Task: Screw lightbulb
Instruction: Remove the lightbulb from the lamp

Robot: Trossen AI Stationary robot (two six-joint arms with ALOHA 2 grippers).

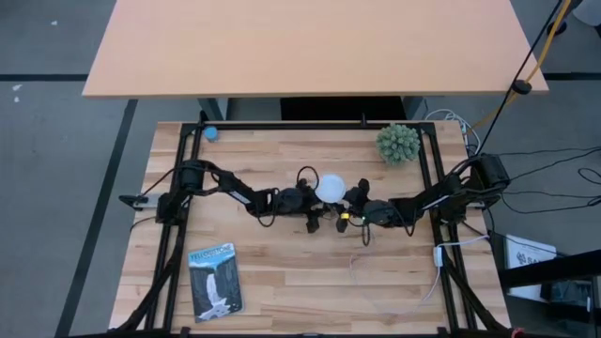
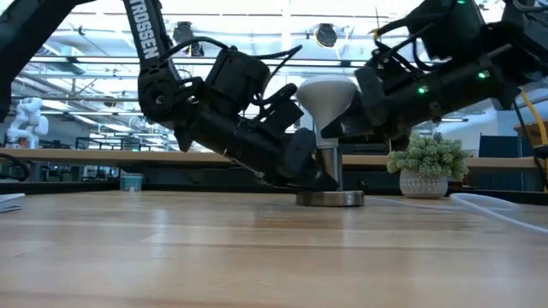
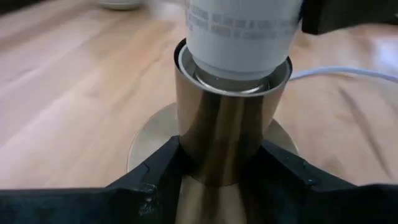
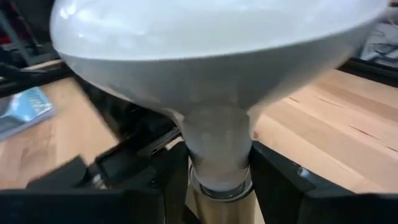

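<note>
Your left gripper [image 1: 317,208] and right gripper [image 1: 349,211] meet mid-table at the lightbulb [image 1: 330,189] from above. Down low, the bulb stands upright in the metal socket [image 2: 330,181]. Left wrist: your fingers [image 3: 163,169] clamp the socket's barrel. Right wrist: your fingers [image 4: 283,179] pinch the bulb's neck, its base in the socket.

There was one lightbulb [image 1: 331,187] on the table, seated in one brass socket [image 2: 330,171] on its round base. Two grippers met there, the left gripper [image 1: 314,203] and the right gripper [image 1: 349,208]. Beyond the socket sat one green spiky plant [image 1: 398,143] and one small blue tub [image 1: 210,133]; nearer than it lay one booklet [image 1: 215,280].
</note>
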